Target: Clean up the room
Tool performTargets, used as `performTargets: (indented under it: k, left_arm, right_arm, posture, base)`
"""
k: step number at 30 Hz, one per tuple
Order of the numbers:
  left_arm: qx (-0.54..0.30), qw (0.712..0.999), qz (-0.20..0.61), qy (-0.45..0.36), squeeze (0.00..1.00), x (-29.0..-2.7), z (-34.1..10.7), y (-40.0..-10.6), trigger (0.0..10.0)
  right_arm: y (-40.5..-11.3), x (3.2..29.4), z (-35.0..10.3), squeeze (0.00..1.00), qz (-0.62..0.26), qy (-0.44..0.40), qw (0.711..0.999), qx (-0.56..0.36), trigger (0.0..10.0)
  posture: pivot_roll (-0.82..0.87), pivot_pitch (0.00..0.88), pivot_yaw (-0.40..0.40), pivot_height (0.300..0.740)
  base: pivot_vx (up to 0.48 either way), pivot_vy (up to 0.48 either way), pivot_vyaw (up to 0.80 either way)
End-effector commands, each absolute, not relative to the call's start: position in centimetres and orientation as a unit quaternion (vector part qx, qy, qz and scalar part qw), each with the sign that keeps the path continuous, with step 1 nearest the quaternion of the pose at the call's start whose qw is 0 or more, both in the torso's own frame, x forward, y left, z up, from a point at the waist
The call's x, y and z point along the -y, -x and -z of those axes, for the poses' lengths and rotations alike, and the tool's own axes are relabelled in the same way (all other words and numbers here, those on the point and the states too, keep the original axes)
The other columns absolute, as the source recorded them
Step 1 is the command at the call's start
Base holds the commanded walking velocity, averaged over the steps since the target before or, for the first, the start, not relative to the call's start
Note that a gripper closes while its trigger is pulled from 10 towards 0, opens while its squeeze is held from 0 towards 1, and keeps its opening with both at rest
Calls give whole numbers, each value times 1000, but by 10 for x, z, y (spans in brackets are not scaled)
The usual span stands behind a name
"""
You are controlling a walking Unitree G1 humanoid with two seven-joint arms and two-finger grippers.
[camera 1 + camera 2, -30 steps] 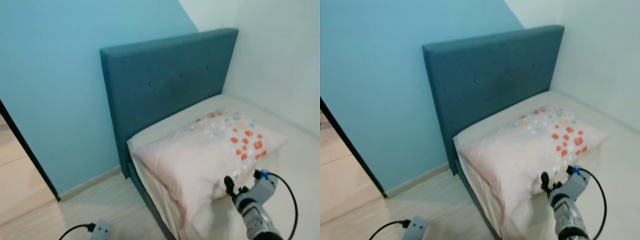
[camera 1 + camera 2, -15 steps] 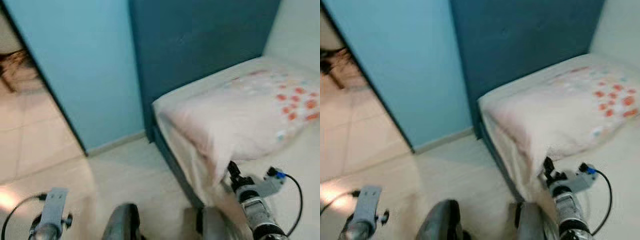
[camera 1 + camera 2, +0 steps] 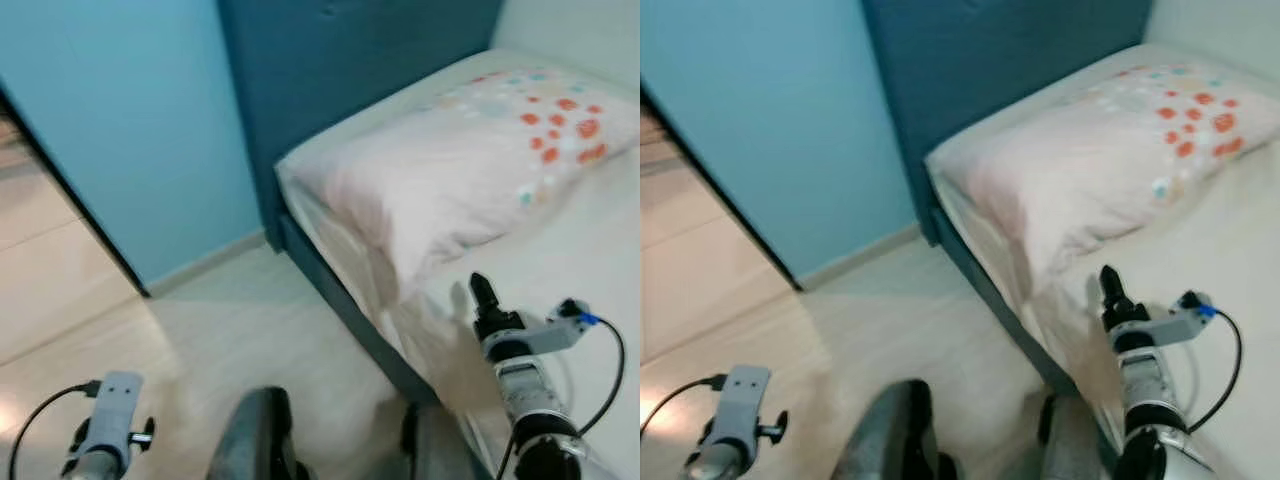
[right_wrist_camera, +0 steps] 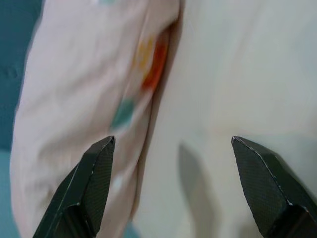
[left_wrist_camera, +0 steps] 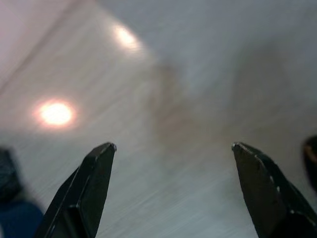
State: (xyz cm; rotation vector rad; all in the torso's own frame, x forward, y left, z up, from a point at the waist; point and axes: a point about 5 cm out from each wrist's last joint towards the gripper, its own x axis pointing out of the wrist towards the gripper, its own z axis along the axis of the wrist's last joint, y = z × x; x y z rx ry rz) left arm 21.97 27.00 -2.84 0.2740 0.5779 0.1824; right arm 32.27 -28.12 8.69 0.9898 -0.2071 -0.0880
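A pale pink pillow with orange and teal dots lies at the head of the bed, against the dark teal headboard. My right gripper hovers over the cream sheet just in front of the pillow's near edge. The right wrist view has its fingers wide open, empty, with the pillow on one side and the sheet on the other. My left gripper is open over the pale floor, holding nothing; its wrist hangs low at the left.
A light blue wall runs left of the headboard. A dark door frame opens to a tiled room at the far left. Pale wood floor lies beside the bed's dark base. My legs stand at the bottom.
The camera swung down and left, then partly back right, so the picture shifted. My right gripper stays near the pillow's front edge; the left wrist came into sight.
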Motion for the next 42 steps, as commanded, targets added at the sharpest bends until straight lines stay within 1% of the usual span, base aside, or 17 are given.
performTargets:
  k: [1, 3, 4, 5, 6, 9, 15, 17, 23, 26, 28, 29, 31, 34, 37, 40, 42]
  left_arm:
    - [-296, 942, -83, -130, 0, -267, 35, -212, 10000]
    - [-296, 943, -72, -133, 0, -262, 36, -210, 10000]
    - [-295, 944, -62, -135, 0, -259, 37, -210, 10000]
    - [-295, 944, -62, -135, 0, -259, 37, -210, 10000]
    - [-294, 944, -58, -135, 0, -257, 37, -210, 10000]
    - [-293, 945, -57, -135, 0, -256, 37, -210, 10000]
    - [-286, 947, -50, -139, 0, -256, 36, -205, 10000]
    - [-284, 947, -48, -141, 0, -256, 35, -204, 10000]
    - [-273, 950, -44, -147, 0, -261, 31, -193, 10000]
    - [-269, 950, -43, -149, 0, -264, 28, -189, 10000]
    - [-265, 951, -44, -151, 0, -266, 25, -186, 10000]
    - [-263, 952, -44, -153, 0, -268, 23, -183, 10000]
    - [-263, 952, -44, -154, 0, -268, 21, -182, 10000]
    - [-259, 951, -40, -161, 0, -270, 16, -173, 10000]
    - [-260, 951, -40, -162, 0, -269, 11, -166, 10000]
    - [-261, 951, -39, -162, 0, -269, 10, -164, 10000]
    - [-262, 951, -40, -162, 0, -270, 7, -161, 10000]
  right_arm:
    - [-320, 284, -86, 0, 43, -487, 866, 110, 10000]
    - [-325, 277, -92, 0, 12, -485, 867, 114, 10000]
    - [-332, 266, -100, 0, -23, -484, 867, 117, 10000]
    - [-332, 266, -100, 0, -23, -484, 867, 117, 10000]
    - [-338, 258, -106, 0, -49, -484, 866, 120, 10000]
    - [-342, 252, -110, 0, -64, -480, 867, 117, 10000]
    - [-366, 225, -138, 0, -122, -489, 856, 114, 10000]
    - [-369, 222, -142, 0, -124, -491, 855, 114, 10000]
    - [-392, 220, -170, 0, -54, -496, 861, 99, 10000]
    - [-397, 219, -180, 0, -45, -502, 858, 97, 10000]
    - [-401, 217, -189, 0, -47, -510, 853, 103, 10000]
    - [-403, 214, -196, 0, -55, -521, 844, 110, 10000]
    - [-405, 213, -202, 0, -61, -530, 838, 115, 10000]
    - [-410, 201, -218, 0, -108, -543, 822, 128, 10000]
    - [-412, 190, -224, 0, -133, -533, 827, 123, 10000]
    - [-413, 189, -224, 0, -127, -535, 827, 118, 10000]
    - [-414, 190, -224, 0, -120, -534, 830, 113, 0]
  posture:
    - [198, 339, 36, 506]
    - [199, 352, 41, 506]
    - [198, 358, 42, 506]
    - [198, 358, 42, 506]
    - [198, 360, 43, 506]
    - [199, 362, 42, 506]
    - [217, 406, 53, 506]
    - [219, 411, 55, 506]
    - [250, 458, 60, 506]
    - [265, 476, 61, 506]
    - [277, 490, 61, 506]
    - [290, 507, 61, 506]
    - [290, 507, 61, 506]
    - [307, 530, 59, 506]
    - [319, 544, 57, 506]
    - [320, 546, 56, 506]
    - [329, 555, 56, 506]
  base:
    - [0, 0, 0]
    - [0, 0, 0]
    - [0, 0, 0]
    - [0, 0, 0]
    - [0, 0, 0]
    - [0, 0, 0]
    - [0, 0, 0]
    - [0, 0, 0]
    - [0, 0, 0]
    - [0, 0, 0]
    - [0, 0, 0]
    - [0, 0, 0]
    - [0, 0, 0]
    - [0, 0, 0]
    - [0, 0, 0]
    - [0, 0, 0]
    - [0, 0, 0]
